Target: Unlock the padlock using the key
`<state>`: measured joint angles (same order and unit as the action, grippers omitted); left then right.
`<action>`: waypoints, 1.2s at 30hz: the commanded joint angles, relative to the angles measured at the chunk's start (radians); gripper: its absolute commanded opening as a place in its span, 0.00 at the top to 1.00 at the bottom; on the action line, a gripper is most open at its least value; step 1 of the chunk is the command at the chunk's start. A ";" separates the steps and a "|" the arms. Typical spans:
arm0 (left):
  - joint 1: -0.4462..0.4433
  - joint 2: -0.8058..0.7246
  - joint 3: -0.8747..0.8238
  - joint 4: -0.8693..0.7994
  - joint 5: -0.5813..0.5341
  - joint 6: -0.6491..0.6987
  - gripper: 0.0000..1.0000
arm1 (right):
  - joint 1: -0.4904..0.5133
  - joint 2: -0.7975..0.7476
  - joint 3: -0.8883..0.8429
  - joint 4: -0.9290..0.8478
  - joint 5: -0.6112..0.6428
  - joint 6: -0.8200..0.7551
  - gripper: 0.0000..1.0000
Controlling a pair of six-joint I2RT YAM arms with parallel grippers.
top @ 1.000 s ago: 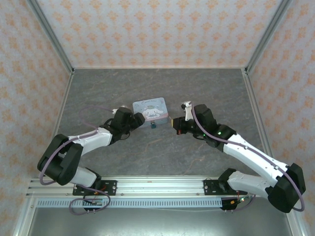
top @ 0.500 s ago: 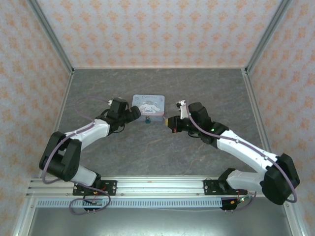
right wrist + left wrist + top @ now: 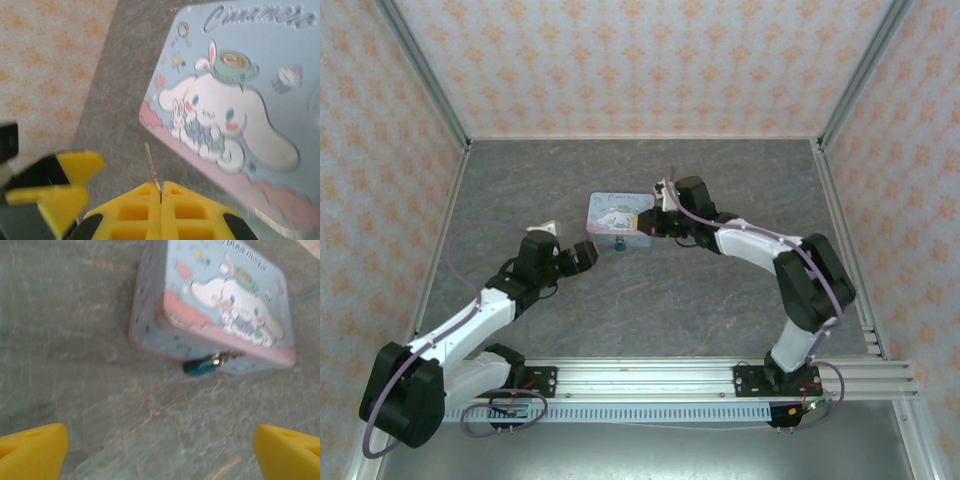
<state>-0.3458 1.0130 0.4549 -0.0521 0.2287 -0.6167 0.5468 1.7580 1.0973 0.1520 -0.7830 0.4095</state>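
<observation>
The tiny teal padlock (image 3: 200, 366) hangs at the near side of the pale-blue cartoon tin (image 3: 215, 305), resting on the table. From above, the padlock (image 3: 619, 245) sits just in front of the tin (image 3: 615, 215). My right gripper (image 3: 160, 192) is shut on the key (image 3: 152, 167), whose thin blade sticks out. In the top view the right gripper (image 3: 650, 222) is at the tin's right edge. My left gripper (image 3: 584, 254) stands open, left of and nearer than the padlock, with nothing between its fingers (image 3: 35, 450).
The grey stone-patterned table (image 3: 720, 300) is walled by patterned panels with metal posts (image 3: 420, 70). The left gripper's yellow fingers (image 3: 55, 190) show in the right wrist view, close to the key. An aluminium rail (image 3: 640, 378) runs along the near edge.
My left gripper has pulled back from the tin toward the near left. My right gripper has moved left and farther back, up to the tin's right edge, key still held.
</observation>
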 commanded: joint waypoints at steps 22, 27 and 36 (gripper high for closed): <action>-0.035 -0.197 -0.152 0.102 0.056 0.058 0.03 | -0.008 0.150 -0.035 -0.016 -0.043 0.011 1.00; -0.097 -0.197 -0.154 0.159 0.080 0.140 0.03 | -0.007 0.089 -0.116 -0.008 -0.051 0.032 1.00; -0.200 -0.138 -0.178 0.253 0.063 0.247 0.04 | 0.045 -0.001 -0.251 0.094 0.009 0.155 1.00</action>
<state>-0.5419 0.8486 0.2844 0.1459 0.2859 -0.4290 0.5655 1.7531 0.9081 0.2966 -0.8246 0.5068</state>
